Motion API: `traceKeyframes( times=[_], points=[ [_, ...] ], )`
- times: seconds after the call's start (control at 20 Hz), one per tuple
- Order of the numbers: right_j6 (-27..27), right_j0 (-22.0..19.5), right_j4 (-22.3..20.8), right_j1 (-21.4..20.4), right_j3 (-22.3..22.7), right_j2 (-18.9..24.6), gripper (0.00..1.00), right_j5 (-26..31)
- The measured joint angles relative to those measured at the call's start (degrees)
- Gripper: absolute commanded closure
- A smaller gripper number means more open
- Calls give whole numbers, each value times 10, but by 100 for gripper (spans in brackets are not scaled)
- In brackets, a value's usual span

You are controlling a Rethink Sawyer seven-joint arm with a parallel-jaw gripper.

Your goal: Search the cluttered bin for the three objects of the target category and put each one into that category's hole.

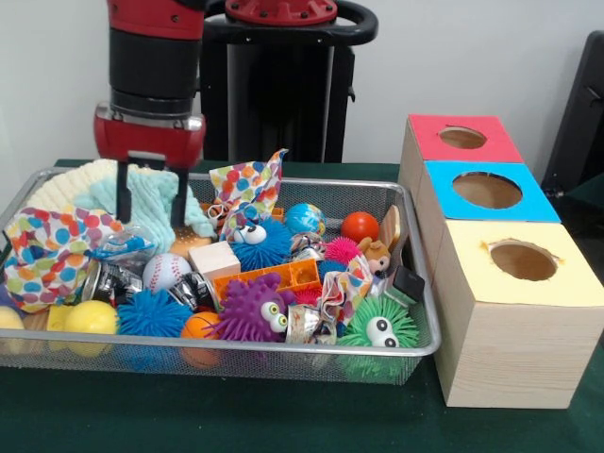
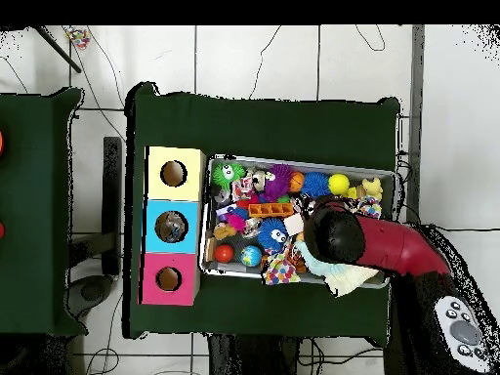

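Observation:
The wire bin (image 1: 236, 347) is packed with toys. My gripper (image 1: 150, 220) hangs open over its far left corner, its fingers (image 1: 123, 200) above a mint fuzzy cloth (image 1: 90, 189). The fingertips are clear of the cloth; nothing is held. Spiky balls with eyes lie in blue (image 1: 257, 241), purple (image 1: 253, 310) and green (image 1: 377, 326). There are also a baseball (image 1: 166, 270), a yellow ball (image 1: 91, 317), a red ball (image 1: 360, 226) and a globe ball (image 1: 305, 218). From overhead, the arm (image 2: 386, 244) hides the gripper.
Three boxes with round holes stand beside the bin: red (image 1: 500, 146), blue (image 1: 538, 203), yellow (image 1: 566, 283). Polka-dot cloths (image 1: 47, 250), an orange brick (image 1: 274, 276), a wooden block (image 1: 215, 258), foil wrappers (image 1: 109, 278) and a small plush (image 1: 376, 253) crowd the bin.

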Motion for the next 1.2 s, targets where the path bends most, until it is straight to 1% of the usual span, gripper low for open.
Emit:
traceKeyframes(
  times=[0.1,0.15,0.25,0.4,0.55,0.6,0.75,0.8,0.95,1.2],
  points=[
    [0,13,0,16,-13,-5,0,0],
    [0,15,0,21,-16,-5,0,0],
    [0,15,0,46,-30,-5,0,-1],
    [0,7,0,81,-44,-5,0,-6],
    [0,-3,0,102,-51,-5,0,-14],
    [0,-14,1,114,-56,-5,0,-23],
    [0,-36,1,121,-62,-4,0,-34],
    [0,-54,1,126,-62,-4,0,-42],
    [0,-73,1,129,-62,-3,0,-49],
    [0,-84,0,122,-59,-3,0,-56]
  ],
)
